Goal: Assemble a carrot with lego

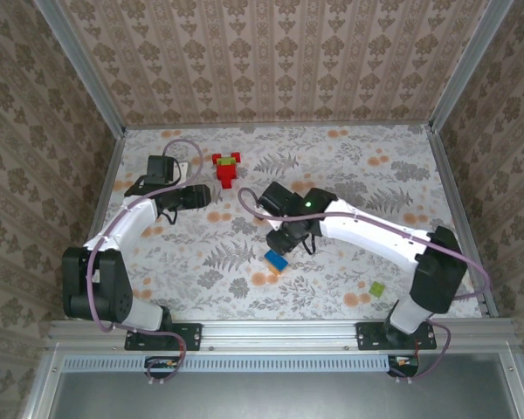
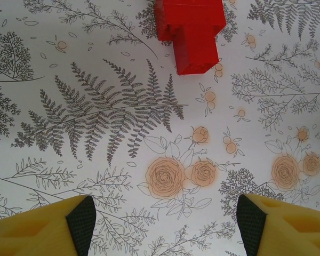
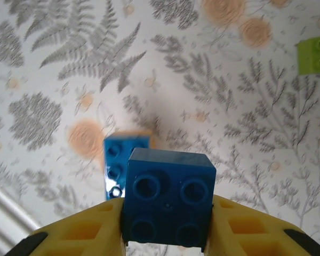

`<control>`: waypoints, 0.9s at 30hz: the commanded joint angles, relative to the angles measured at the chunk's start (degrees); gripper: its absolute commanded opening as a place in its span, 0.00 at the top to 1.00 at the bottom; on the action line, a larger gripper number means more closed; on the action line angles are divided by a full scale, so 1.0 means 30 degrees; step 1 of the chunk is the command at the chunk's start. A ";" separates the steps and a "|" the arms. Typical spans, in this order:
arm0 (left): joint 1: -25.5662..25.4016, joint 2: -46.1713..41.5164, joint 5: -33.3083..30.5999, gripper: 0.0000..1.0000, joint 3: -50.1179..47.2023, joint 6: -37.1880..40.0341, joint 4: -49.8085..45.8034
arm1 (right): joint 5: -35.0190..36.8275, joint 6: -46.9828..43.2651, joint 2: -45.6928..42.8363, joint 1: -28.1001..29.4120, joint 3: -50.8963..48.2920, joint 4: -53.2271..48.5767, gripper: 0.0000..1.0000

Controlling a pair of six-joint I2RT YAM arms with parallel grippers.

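While the right gripper (image 3: 166, 229) clamps a dark blue square brick (image 3: 168, 186) above a lighter blue brick (image 3: 117, 160) lying near the middle of the table (image 1: 358, 183), the left gripper (image 2: 165, 218) hangs open over the patterned surface. A red brick stack (image 1: 227, 169) sits by the far edge, and a green brick (image 1: 377, 288) lies toward the near right corner.

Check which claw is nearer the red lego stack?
Left. The left claw is open, with the red lego stack straight ahead of it. The right claw, shut on a blue brick, is farther off, to the stack's right.
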 commanded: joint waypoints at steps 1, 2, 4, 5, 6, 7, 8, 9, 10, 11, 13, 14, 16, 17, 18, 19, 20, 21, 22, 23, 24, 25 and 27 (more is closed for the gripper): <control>-0.0079 -0.0320 -0.0064 0.27 0.0145 0.0304 0.0041 | -0.0960 -0.0510 -0.1454 -0.0009 -0.0886 -0.0872 0.63; -0.0076 -0.0336 -0.0066 0.27 0.0170 0.0311 0.0021 | -0.0967 -0.0537 -0.1561 -0.0010 -0.1068 -0.0942 0.63; -0.0079 -0.0286 -0.0020 0.27 0.0186 0.0310 0.0013 | -0.0940 -0.0604 -0.1553 0.0069 -0.1320 -0.1028 0.63; -0.0079 -0.0290 -0.0015 0.27 0.0192 0.0311 0.0018 | -0.0974 -0.0599 -0.1435 0.0122 -0.1476 -0.0938 0.63; -0.0079 -0.0255 0.0020 0.27 0.0178 0.0308 0.0011 | -0.1053 -0.0577 -0.1309 0.0193 -0.1593 -0.0784 0.63; -0.0078 -0.0254 0.0028 0.27 0.0193 0.0310 0.0020 | -0.1124 -0.0520 -0.1117 0.0281 -0.1689 -0.0671 0.63; -0.0078 -0.0265 0.0028 0.27 0.0191 0.0297 0.0013 | -0.1147 -0.0454 -0.0931 0.0417 -0.1764 -0.0541 0.63; -0.0076 -0.0266 -0.0001 0.27 0.0173 0.0311 -0.0001 | -0.1128 -0.0427 -0.0726 0.0576 -0.1837 -0.0400 0.63; -0.0077 -0.0253 -0.0001 0.27 0.0199 0.0337 -0.0008 | -0.1122 -0.0345 -0.0536 0.0681 -0.1869 -0.0304 0.63; -0.0079 -0.0253 -0.0001 0.27 0.0188 0.0340 -0.0009 | -0.1091 -0.0257 -0.0367 0.0812 -0.1922 -0.0224 0.63; -0.0079 -0.0268 -0.0001 0.27 0.0190 0.0341 -0.0009 | -0.1127 -0.0116 -0.0118 0.1003 -0.2042 0.0029 0.63; -0.0079 -0.0239 0.0000 0.27 0.0225 0.0341 -0.0024 | -0.1185 -0.0047 -0.0032 0.1108 -0.2118 0.0149 0.63; -0.0064 -0.0175 -0.0001 0.27 0.0239 0.0341 -0.0009 | -0.1259 0.0043 0.0091 0.1263 -0.2201 0.0275 0.63; -0.0064 -0.0138 -0.0001 0.27 0.0244 0.0341 -0.0009 | -0.1316 0.0045 0.0145 0.1342 -0.2265 0.0362 0.63; -0.0077 -0.0086 0.0024 0.27 0.0274 0.0356 0.0010 | -0.1322 0.0074 0.0206 0.1388 -0.2308 0.0426 0.63; -0.0079 -0.0067 0.0042 0.27 0.0274 0.0338 0.0006 | -0.1322 0.0104 0.0275 0.1419 -0.2310 0.0458 0.63; -0.0079 -0.0041 0.0056 0.27 0.0260 0.0342 0.0017 | -0.1318 0.0142 0.0348 0.1419 -0.2340 0.0509 0.63; -0.0079 -0.0019 0.0057 0.27 0.0269 0.0333 0.0019 | -0.1319 0.0132 0.0432 0.1419 -0.2340 0.0533 0.63; -0.0076 -0.0019 0.0057 0.27 0.0263 0.0340 0.0015 | -0.1280 0.0133 0.0441 0.1425 -0.2340 0.0575 0.63; -0.0079 -0.0019 0.0060 0.27 0.0259 0.0341 0.0021 | -0.1249 0.0162 0.0509 0.1432 -0.2325 0.0603 0.63; -0.0064 -0.0020 0.0028 0.27 0.0269 0.0344 0.0000 | -0.1256 0.0135 0.0540 0.1430 -0.2319 0.0676 0.63; -0.0075 -0.0019 0.0021 0.27 0.0266 0.0341 0.0015 | -0.1253 0.0119 0.0573 0.1419 -0.2293 0.0712 0.63; -0.0079 -0.0019 0.0028 0.27 0.0295 0.0341 0.0021 | -0.1263 0.0082 0.0772 0.1441 -0.2219 0.0769 0.63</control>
